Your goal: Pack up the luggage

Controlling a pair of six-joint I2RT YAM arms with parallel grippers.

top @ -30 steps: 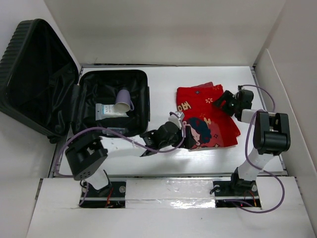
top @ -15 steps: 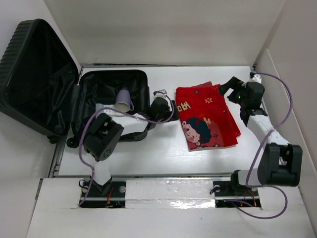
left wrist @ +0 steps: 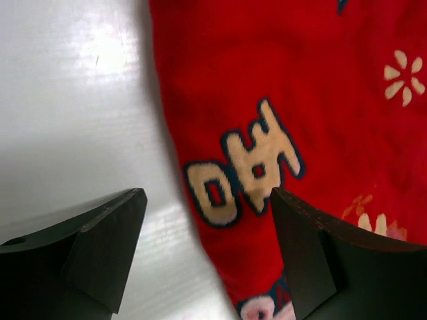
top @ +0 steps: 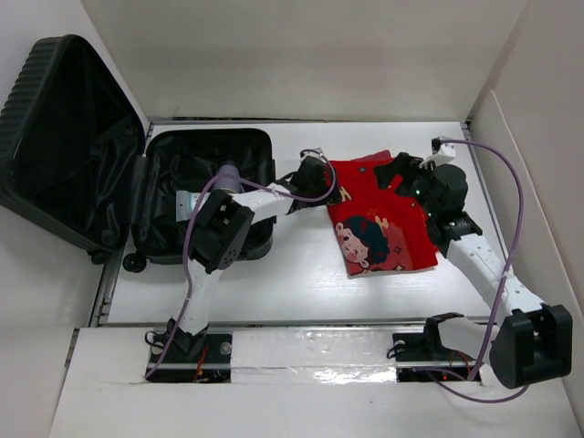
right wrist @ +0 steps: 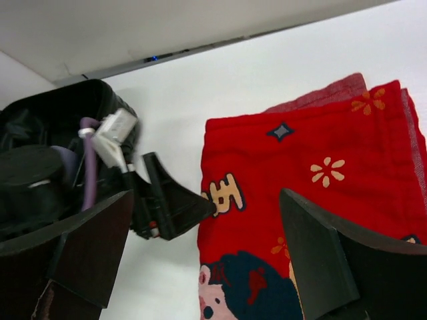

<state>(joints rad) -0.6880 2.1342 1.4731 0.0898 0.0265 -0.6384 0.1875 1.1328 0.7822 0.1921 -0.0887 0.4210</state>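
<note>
We find left gripper (left wrist: 207, 200) and right gripper (right wrist: 205, 200) fingers spread, empty, over the red cloth (top: 388, 228), far end, seemingly for a joint lift.

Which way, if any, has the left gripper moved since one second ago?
Yes. The left gripper moved up the top view, along the red cloth's left edge.

The luggage (top: 68, 137) is lying open at the left of the white table (top: 301, 274), a purple cup (top: 229, 172) and a white packet (top: 187, 203) sitting in its lower shell. The 2 arms are reaching to a red cloth (top: 388, 224): the left gripper (top: 325, 184) is hovering at its left edge, the right gripper (top: 394, 175) over its far part.
</note>
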